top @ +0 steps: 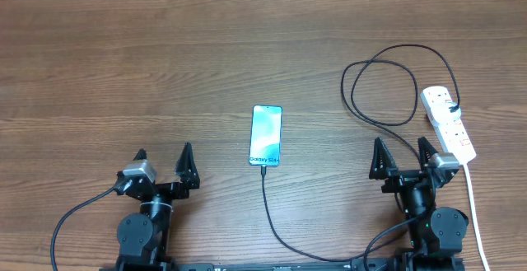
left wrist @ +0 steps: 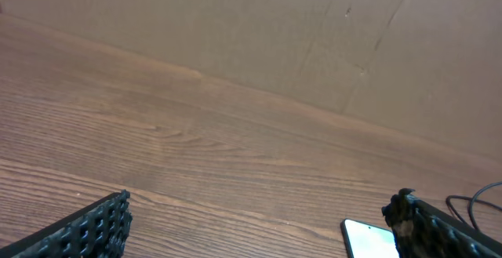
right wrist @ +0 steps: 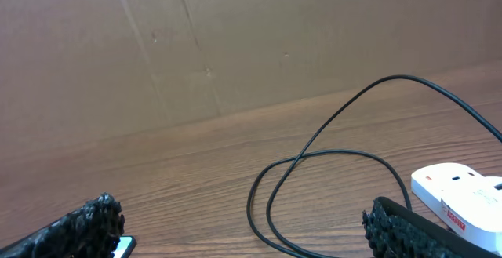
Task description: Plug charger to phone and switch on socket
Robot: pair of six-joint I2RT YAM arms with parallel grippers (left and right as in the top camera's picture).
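The phone [top: 266,135] lies flat at the table's middle with its light blue screen lit; its corner shows in the left wrist view [left wrist: 369,237]. The black charger cable [top: 269,209] has its plug tip at the phone's near edge, runs toward me, and loops [top: 380,81] up to the white socket strip [top: 449,123] at the right, where its other end sits. The loops [right wrist: 314,179] and the strip [right wrist: 459,195] show in the right wrist view. My left gripper [top: 165,162] and right gripper [top: 403,154] are both open and empty near the front edge.
The strip's white cord [top: 473,213] runs down past my right arm to the front edge. A brown cardboard wall [left wrist: 259,30] stands behind the wooden table [top: 123,73].
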